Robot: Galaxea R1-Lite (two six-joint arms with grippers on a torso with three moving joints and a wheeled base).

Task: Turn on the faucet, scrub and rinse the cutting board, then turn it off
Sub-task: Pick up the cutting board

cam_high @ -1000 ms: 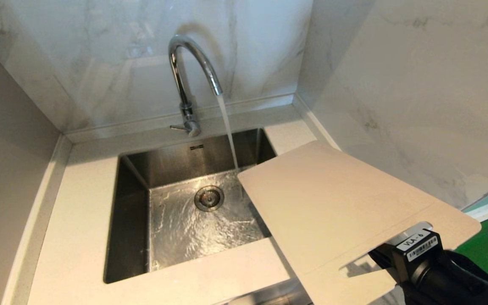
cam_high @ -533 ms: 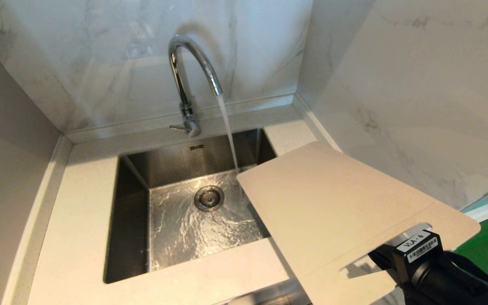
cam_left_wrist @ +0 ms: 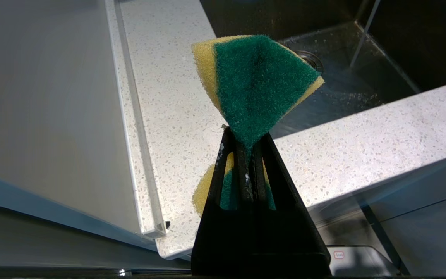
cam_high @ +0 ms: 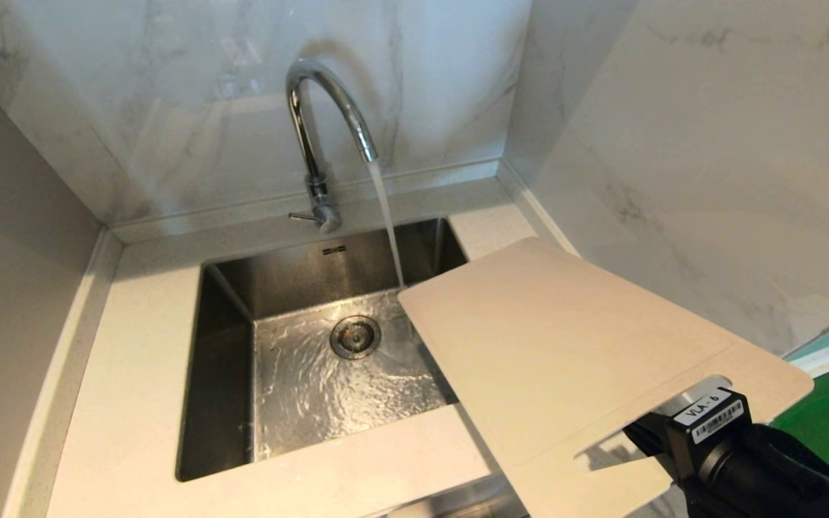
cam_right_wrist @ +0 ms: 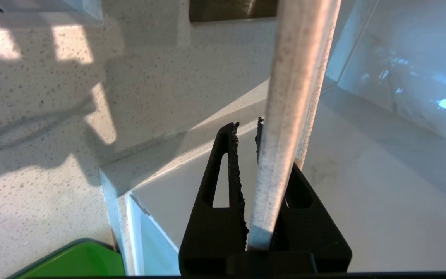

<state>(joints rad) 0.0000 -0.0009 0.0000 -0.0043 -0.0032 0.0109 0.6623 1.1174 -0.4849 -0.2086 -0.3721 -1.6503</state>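
Head view: faucet (cam_high: 321, 137) at the back of the sink (cam_high: 227, 374) is running, stream falls into the basin just past the far corner of the cutting board (cam_high: 565, 352), not onto it as far as I can tell. Board is held in the air, tilted, its far end over the right part of the sink and the counter (cam_high: 134, 403), handle slot end toward the robot. Right gripper (cam_right_wrist: 248, 155) has its jaws clenched on the board's edge near the slot, seen edge-on in the right wrist view; its black wrist shows at the lower right of the head view.

Left wrist view: left gripper (cam_left_wrist: 246, 155) jaws clenched on a yellow and green sponge (cam_left_wrist: 258, 81), pinched at the middle so both ends fan out. It sits near the front of the counter, sink beyond it; not in the head view.

Step, as I judge it: faucet already on, board being brought under the water, scrub not begun, sponge and board well apart.

Next move likely calls for shifting the board a little toward the stream so water hits its face, keeping the tilt so it drains into the sink. Then the left arm needs to bring the sponge's green side flat onto the board. One-edge grip is thin; sponge pressure could lever the board, so push lightly.
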